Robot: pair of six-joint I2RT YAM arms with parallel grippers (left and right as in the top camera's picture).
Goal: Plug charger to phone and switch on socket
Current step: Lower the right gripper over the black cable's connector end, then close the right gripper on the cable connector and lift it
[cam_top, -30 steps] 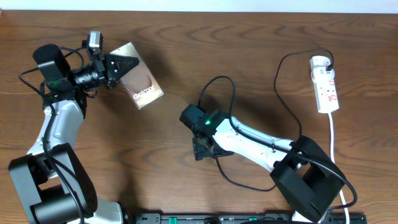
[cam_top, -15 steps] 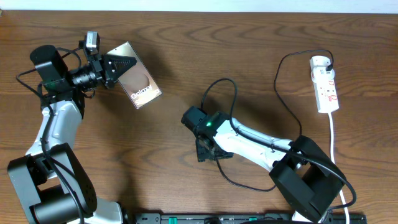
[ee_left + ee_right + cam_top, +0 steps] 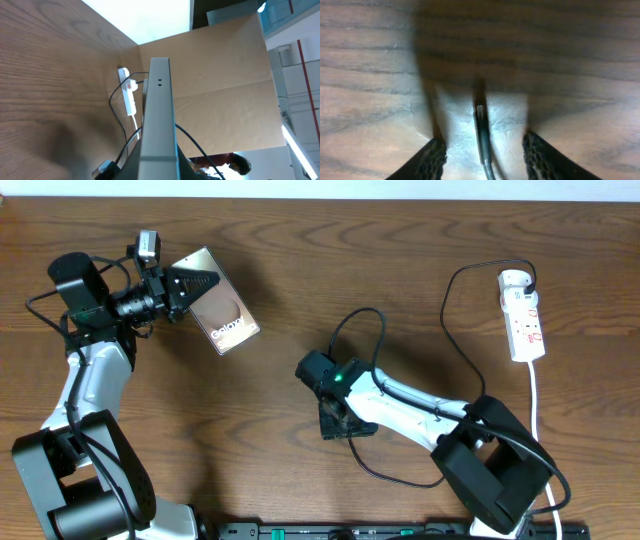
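The phone (image 3: 226, 316), pinkish tan with pale "Galaxy" lettering, is held above the table at the far left by my left gripper (image 3: 196, 285), which is shut on its end. In the left wrist view the phone (image 3: 159, 110) shows edge-on between the fingers (image 3: 158, 172). The charger's thin black cable (image 3: 447, 308) runs from the white socket (image 3: 523, 316) at the far right and loops to the table's middle. My right gripper (image 3: 337, 423) points down there. In the right wrist view its fingers (image 3: 485, 160) are open on either side of the charger's plug (image 3: 480, 131), which lies on the wood.
The socket's white cord (image 3: 537, 420) runs down the right side toward the front edge. The socket also shows far off in the left wrist view (image 3: 129, 93), with a cardboard wall (image 3: 225, 90) behind the table. A black bar (image 3: 400, 530) lies along the front edge.
My right gripper has shifted slightly right and toward the front, and the cable loop beside it has moved with it. The left arm shifted slightly with the phone, then held still.
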